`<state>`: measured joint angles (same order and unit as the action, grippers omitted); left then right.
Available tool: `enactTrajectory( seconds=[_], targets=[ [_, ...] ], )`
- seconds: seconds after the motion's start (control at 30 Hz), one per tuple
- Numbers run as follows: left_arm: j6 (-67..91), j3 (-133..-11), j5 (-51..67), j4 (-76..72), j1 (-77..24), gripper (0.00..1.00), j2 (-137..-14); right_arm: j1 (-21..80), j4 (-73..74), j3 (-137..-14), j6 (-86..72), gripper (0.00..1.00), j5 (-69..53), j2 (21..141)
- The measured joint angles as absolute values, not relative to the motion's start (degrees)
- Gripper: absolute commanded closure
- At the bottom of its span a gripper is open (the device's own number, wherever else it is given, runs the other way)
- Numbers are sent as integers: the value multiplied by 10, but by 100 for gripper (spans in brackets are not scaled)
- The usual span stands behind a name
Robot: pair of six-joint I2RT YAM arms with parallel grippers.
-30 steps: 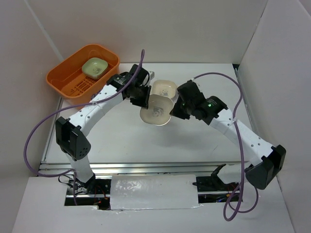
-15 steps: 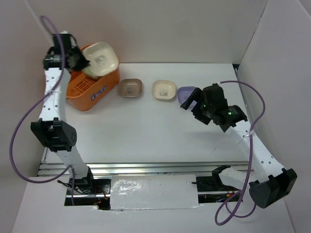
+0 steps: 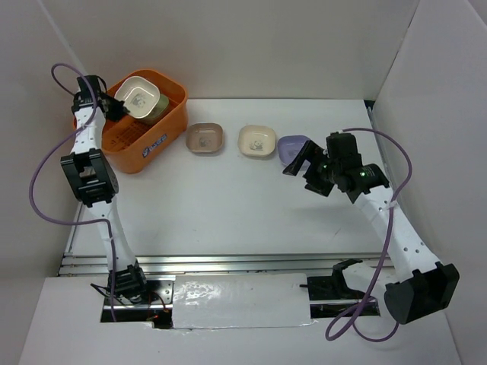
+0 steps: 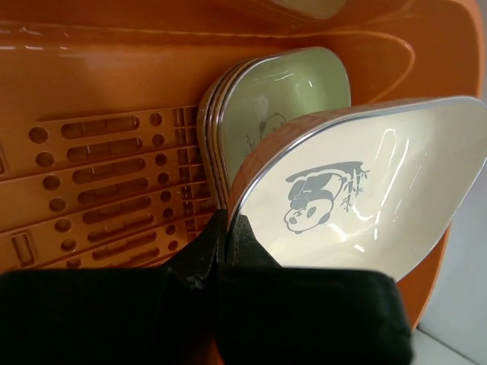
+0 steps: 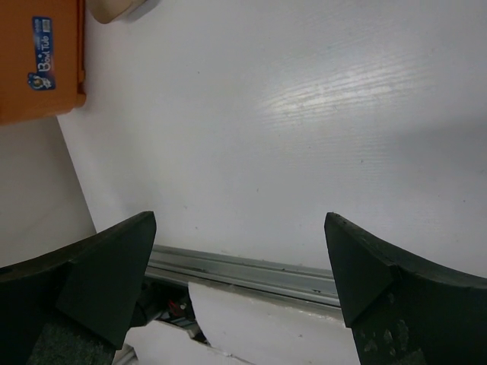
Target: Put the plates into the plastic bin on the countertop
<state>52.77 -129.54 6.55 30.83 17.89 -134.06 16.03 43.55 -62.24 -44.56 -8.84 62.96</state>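
Note:
My left gripper (image 3: 122, 106) is shut on the rim of a cream plate (image 4: 358, 198) with a panda print, held tilted inside the orange plastic bin (image 3: 163, 137). In the left wrist view its tips (image 4: 227, 228) pinch the plate's lower edge. Behind it a stack of plates leans in the bin (image 4: 99, 68), a green one (image 4: 293, 95) in front. On the countertop (image 3: 228, 205) lie a brown plate (image 3: 205, 138), a cream plate (image 3: 257, 141) and a lavender plate (image 3: 293, 146). My right gripper (image 3: 300, 173) is open and empty, just right of the lavender plate.
The right wrist view looks between the open fingertips (image 5: 106, 266) at the white countertop (image 5: 304, 114), its metal rail (image 5: 243, 270) and the bin's labelled side (image 5: 42, 68). White walls enclose the table on three sides.
The left arm swung the cream plate from the table's centre to the bin and lowered it inside. The right gripper let go, opened and drew back beside the lavender plate.

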Motion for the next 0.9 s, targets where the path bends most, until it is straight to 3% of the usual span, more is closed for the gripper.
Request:
enactTrajectory(
  seconds=[0.13,0.2,0.23,0.27,0.3,0.7,0.9],
  targets=[
    [559,-1309,67,292,174,95,-1369,143,435,-643,-425,0,-112,645],
    [561,-1324,65,286,171,62,-1379,133,436,-651,-416,0,-122,652],
    [565,-1325,65,280,168,34,-1379,128,436,-654,-412,0,-127,656],
    [573,-1325,63,274,163,12,-1379,121,436,-657,-408,0,-131,659],
    [572,-1325,61,268,159,1,-1379,116,436,-659,-404,0,-135,662],
    [561,-1327,70,232,120,1,-1345,71,346,-636,-433,0,-131,759],
    [495,-1249,62,293,112,1,-1162,51,287,-639,-518,1,-62,917]
  ],
)
